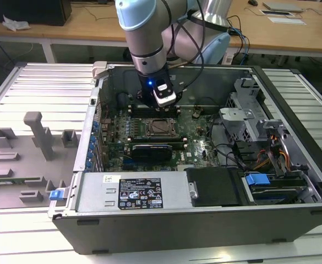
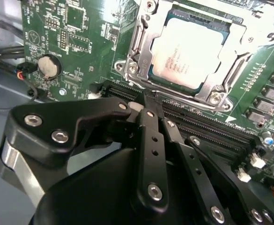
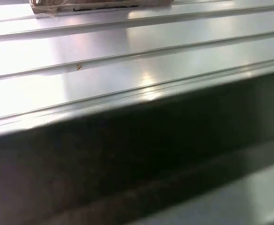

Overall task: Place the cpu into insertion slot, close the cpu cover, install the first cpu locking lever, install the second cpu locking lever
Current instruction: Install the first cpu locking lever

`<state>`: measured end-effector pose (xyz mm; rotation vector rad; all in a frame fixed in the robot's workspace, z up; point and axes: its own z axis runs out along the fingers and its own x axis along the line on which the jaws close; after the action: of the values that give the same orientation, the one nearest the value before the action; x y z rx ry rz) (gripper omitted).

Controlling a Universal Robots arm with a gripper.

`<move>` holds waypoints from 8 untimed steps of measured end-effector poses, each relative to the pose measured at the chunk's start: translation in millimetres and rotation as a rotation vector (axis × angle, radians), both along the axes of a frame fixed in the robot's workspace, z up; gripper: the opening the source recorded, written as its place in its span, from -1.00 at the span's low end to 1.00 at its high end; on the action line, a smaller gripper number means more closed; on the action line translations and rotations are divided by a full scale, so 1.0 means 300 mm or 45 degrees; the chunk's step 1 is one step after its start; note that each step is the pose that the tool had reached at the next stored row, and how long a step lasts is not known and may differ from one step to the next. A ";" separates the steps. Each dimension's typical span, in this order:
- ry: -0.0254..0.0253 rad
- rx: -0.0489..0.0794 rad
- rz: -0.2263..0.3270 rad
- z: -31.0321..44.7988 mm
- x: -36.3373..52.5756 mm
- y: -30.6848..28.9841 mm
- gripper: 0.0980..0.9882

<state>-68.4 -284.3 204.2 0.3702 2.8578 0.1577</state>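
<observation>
Open computer case (image 1: 293,220), cpu (image 2: 188,51) seated under cpu cover (image 2: 144,44), hand (image 2: 148,101) pinched together

- A pale, ribbed metal surface (image 3: 127,61) is seen in the first wrist view, crossed by long parallel grooves running slightly aslant.
- Bright glare is reflected from its middle and one end.
- A small brownish speck (image 3: 78,67) is noted on one rib.
- A brownish, flat-lying object (image 3: 99,4) is partly seen at the far edge of the surface; its nature cannot be told.
- A dark, blurred band (image 3: 127,164) is set against the ribbed surface, bordered by a thin bright edge.
</observation>
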 end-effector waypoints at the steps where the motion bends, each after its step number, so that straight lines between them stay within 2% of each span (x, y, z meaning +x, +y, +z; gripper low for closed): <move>1: -0.0001 0.000 0.000 0.005 0.000 0.000 -0.98; 4: 0.0001 0.000 0.000 0.006 0.000 -0.001 -0.98; 8: 0.0000 0.000 0.000 0.002 0.002 -0.021 -0.98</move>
<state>-67.7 -290.6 204.9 0.3701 2.8578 0.1578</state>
